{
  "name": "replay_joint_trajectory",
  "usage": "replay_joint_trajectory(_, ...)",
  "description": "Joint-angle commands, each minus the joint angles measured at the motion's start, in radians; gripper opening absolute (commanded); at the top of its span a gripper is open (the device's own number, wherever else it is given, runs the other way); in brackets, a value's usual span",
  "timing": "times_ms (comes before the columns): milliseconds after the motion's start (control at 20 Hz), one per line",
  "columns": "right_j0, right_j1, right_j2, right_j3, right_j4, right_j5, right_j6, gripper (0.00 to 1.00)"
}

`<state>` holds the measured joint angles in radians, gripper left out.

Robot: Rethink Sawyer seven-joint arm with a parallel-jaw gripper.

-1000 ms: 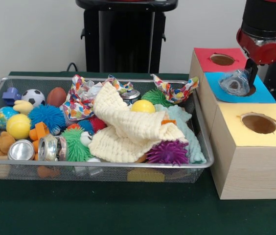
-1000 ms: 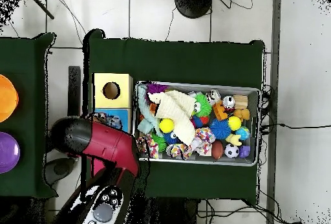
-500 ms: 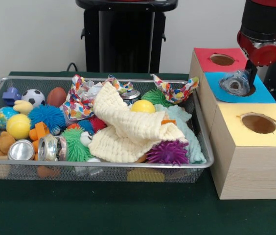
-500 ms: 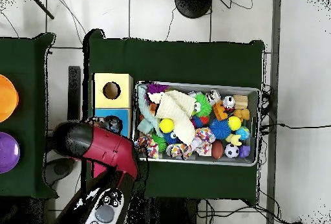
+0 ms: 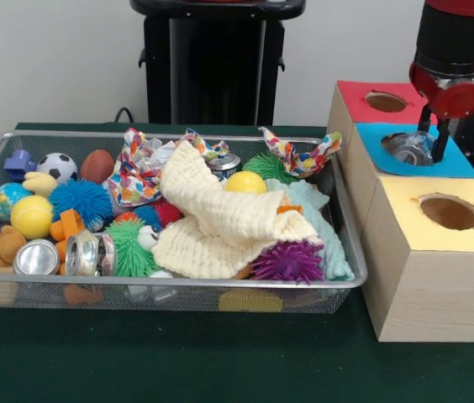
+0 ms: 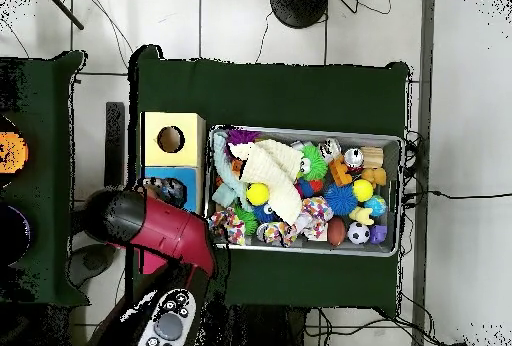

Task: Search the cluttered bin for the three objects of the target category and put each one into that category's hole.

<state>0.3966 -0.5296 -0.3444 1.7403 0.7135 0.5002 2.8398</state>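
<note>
You see the gripper (image 5: 433,149) over the blue hole (image 5: 409,149), a crumpled clear wrapper (image 5: 410,149) sinking in; grip state unclear. Cans (image 5: 81,253) remain in the bin (image 5: 178,284).

Crumpled clear wrapper (image 5: 410,148) — in blue hole (image 5: 398,143)
</note>
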Motion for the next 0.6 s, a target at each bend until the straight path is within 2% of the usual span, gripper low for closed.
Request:
replay_joint_trajectory(50,-0.045,0.004,0.169,0.137,0.046,-0.052,0.105,1.00)
replay_joint_trajectory(250,0.001,0.017,0.070,0.083,-0.006,0.037,0.190,1.00)
replay_joint_trajectory(450,0.014,-0.014,-0.004,0.046,-0.061,0.157,0.202,1.00)
replay_joint_trajectory(600,0.008,-0.059,-0.035,0.045,-0.080,0.221,0.196,1.00)
